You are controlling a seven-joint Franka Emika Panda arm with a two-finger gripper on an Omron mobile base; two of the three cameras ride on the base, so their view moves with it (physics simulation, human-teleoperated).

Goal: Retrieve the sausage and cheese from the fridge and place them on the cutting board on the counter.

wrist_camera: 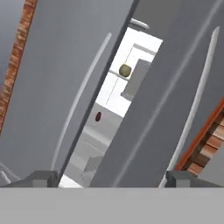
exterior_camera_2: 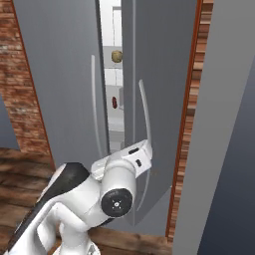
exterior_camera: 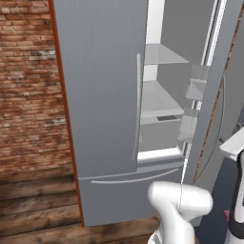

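The tool (wrist_camera: 112, 177) stood spread, gripping nothing, at the bottom of the hand view. Inside the fridge (wrist_camera: 57, 87), the cheese (wrist_camera: 125, 70) sat upper centre, the sausage (wrist_camera: 98, 117) lower

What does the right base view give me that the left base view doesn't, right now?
Right base view alone: through the gap between the fridge doors, the cheese on an upper shelf and the sausage on a lower one, plus the arm's dark-tipped elbow low in the picture.
Left base view alone: the open right door edge-on with its door bins, bare grey shelves inside, and the drawer front below.
Both: the grey fridge, its long curved handles, the brick wall, the wooden floor and part of the white arm.
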